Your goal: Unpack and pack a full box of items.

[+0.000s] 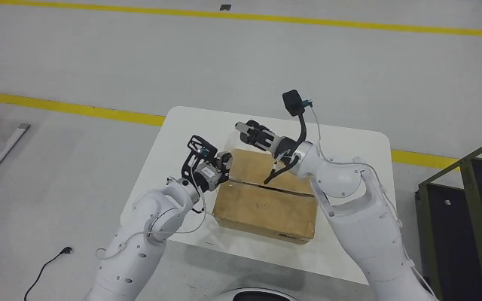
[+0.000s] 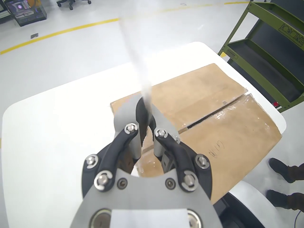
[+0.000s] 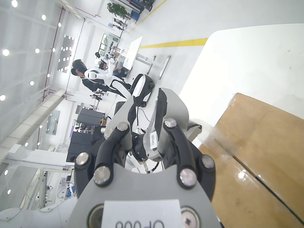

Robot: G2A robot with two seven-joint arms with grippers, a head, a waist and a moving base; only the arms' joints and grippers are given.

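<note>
Peeling | box (image 1: 263,203) on tabletop (image 1: 184,132), flaps shut | left end effector (image 2: 145,112) above box corner pinches pale strip (image 2: 134,48), probably tape: thin, clingy | right end effector (image 3: 147,105) beside box, parted, empty | cardboard stiff; take flap edges

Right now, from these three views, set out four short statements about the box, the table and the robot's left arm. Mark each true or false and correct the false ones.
1. The cardboard box sits on the white table. True.
2. Its top flaps stand wide open. False: they lie flat, with only a narrow seam between them.
3. The left gripper has its fingers shut on a pale strip. True.
4. The rack beside the table is red. False: it is green.
</note>
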